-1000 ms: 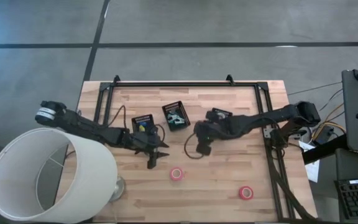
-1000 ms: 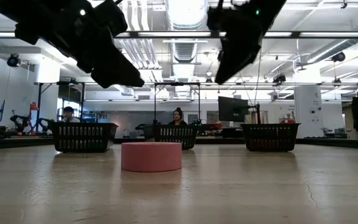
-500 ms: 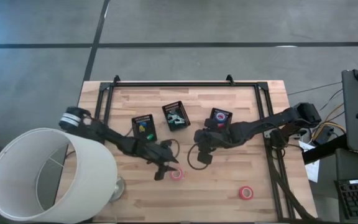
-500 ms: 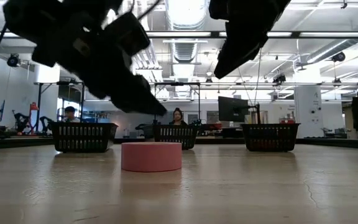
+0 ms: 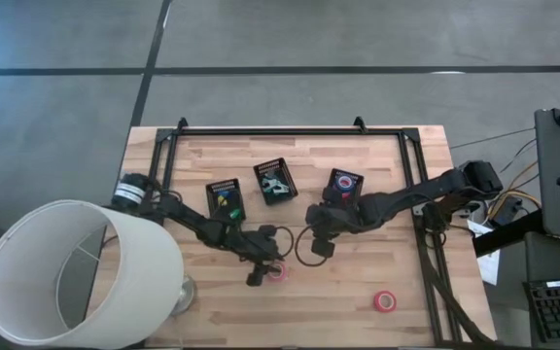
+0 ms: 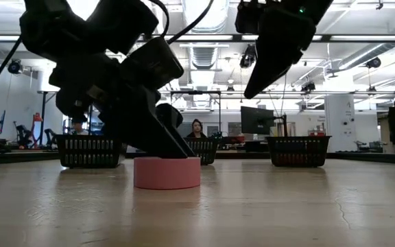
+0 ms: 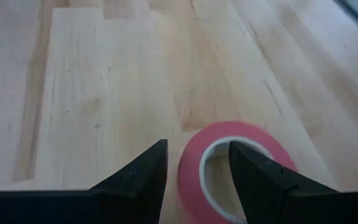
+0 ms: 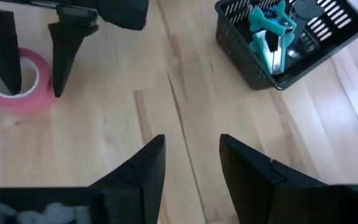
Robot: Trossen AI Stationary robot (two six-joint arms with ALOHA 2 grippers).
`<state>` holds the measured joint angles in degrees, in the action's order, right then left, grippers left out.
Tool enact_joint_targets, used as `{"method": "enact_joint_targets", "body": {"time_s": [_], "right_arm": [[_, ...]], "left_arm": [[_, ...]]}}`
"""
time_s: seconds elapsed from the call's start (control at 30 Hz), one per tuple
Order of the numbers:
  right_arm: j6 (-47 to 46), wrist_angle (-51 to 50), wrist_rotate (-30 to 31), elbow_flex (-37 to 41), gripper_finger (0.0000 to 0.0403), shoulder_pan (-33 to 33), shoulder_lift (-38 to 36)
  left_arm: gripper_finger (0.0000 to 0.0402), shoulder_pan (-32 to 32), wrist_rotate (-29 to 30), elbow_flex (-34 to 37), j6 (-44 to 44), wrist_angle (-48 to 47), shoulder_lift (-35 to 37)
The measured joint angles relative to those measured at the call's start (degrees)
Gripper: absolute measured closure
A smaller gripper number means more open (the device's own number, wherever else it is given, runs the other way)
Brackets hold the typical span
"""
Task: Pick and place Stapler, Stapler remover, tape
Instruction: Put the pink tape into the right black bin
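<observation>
A pink tape roll [image 5: 278, 272] lies flat on the wooden table, near the middle toward the near edge; it also shows in the low view [image 6: 167, 172]. My left gripper [image 5: 262, 273] is open and low over it. One finger stands inside the roll's hole and the other outside, with the roll's wall [image 7: 190, 171] between them and a gap on each side. The right wrist view shows the same [image 8: 33, 93]. My right gripper [image 5: 320, 245] is open and empty, above the table to the right of the roll. A second pink roll [image 5: 385, 300] lies near the front right.
Three black mesh bins stand in a row at the table's middle. The left one [image 5: 225, 198] holds small coloured items, the middle one [image 5: 275, 182] teal and white tools, and the right one [image 5: 344, 183] red and blue tape. A large white lampshade [image 5: 76, 277] overhangs the front left corner.
My left gripper has gone toward the table's right and near edges and come down from beside the left bin, so its open fingers now stand on either side of the pink roll's wall. The roll has not moved. My right arm has drawn back off the right bin.
</observation>
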<state>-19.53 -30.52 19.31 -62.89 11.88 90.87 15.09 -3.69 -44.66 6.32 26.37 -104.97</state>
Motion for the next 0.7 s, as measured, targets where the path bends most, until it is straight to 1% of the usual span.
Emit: {"method": "enact_joint_targets", "body": {"time_s": [0.1,0.17,0.23,0.37,0.43,0.47,0.53,0.6,0.7], "right_arm": [[0.01,2.77,-0.01,1.57,0.0261,0.00,0.00],[0.02,5.49,-0.02,2.39,0.0262,0.00,0.00],[0.02,8.42,-0.02,3.21,0.0264,0.00,0.00],[0.02,13.80,-0.25,4.77,0.0263,-0.01,0.00],[0.04,14.73,-1.56,5.24,0.0260,-0.02,0.00],[0.03,14.59,-2.06,5.38,0.0258,-0.02,0.00],[0.04,14.51,-3.05,5.48,0.0257,0.00,0.02],[-0.24,14.70,-4.46,5.48,0.0255,-0.02,0.02],[-3.38,14.64,-7.96,5.48,0.0255,-0.02,0.02]], "left_arm": [[0.0230,0.00,0.12,-0.09,-1.45,-2.04,0.07],[0.0242,0.00,0.12,-0.13,-1.68,-2.90,0.22],[0.0264,0.02,0.11,-0.17,-1.61,-3.33,0.22],[0.0328,0.00,0.14,-0.65,-1.95,-3.45,0.24],[0.0356,0.00,0.32,-1.34,-2.92,-3.91,0.24],[0.0362,0.00,0.46,-1.70,-3.55,-3.97,0.21],[0.0362,0.00,1.93,-2.48,-4.53,-4.10,0.11],[0.0362,0.00,4.64,-3.19,-4.89,-3.83,0.11],[0.0360,0.00,10.55,-3.99,-4.96,-4.60,0.11]]}}
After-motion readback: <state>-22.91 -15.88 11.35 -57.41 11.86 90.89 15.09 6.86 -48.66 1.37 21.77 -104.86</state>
